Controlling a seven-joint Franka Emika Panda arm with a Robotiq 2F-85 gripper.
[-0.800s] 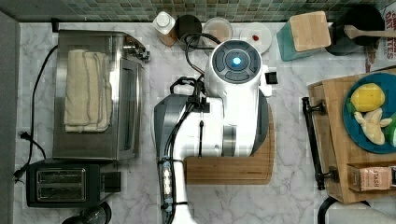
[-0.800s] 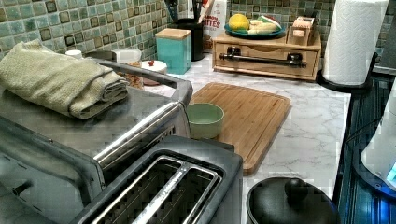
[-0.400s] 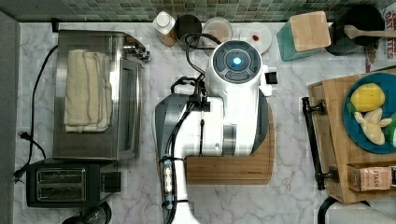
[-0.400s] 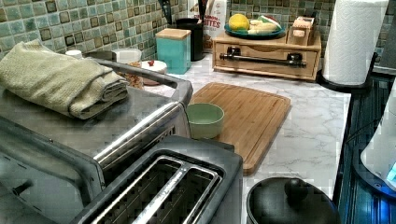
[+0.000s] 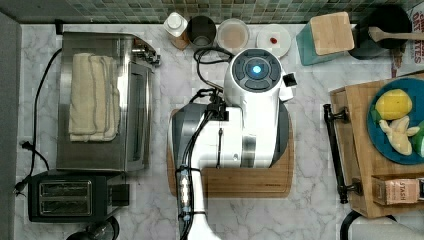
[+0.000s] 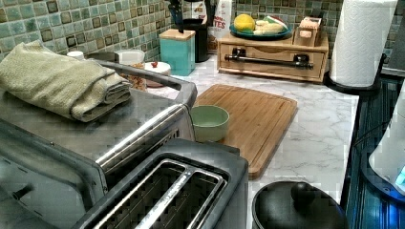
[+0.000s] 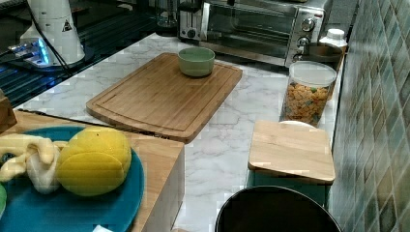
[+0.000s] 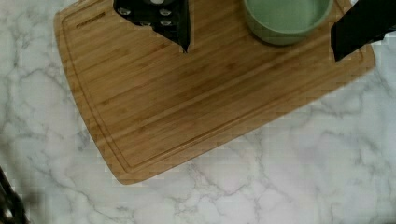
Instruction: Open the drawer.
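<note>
The wrist view shows the hand spread apart above the cutting board; the left view shows the drawer shut.

A bowl sits on the cutting board, the drawer apparently beyond.

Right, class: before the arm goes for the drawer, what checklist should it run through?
1. Drawer shut, front flush: ok.
2. Handle bare, nothing hung on it: ok.
3. Jaws open: ok, spread wide above the board.
4. Jaws at the handle: not ok, they hang by the bowl.
5. Counter between board and drawer free of things: ok.
</note>
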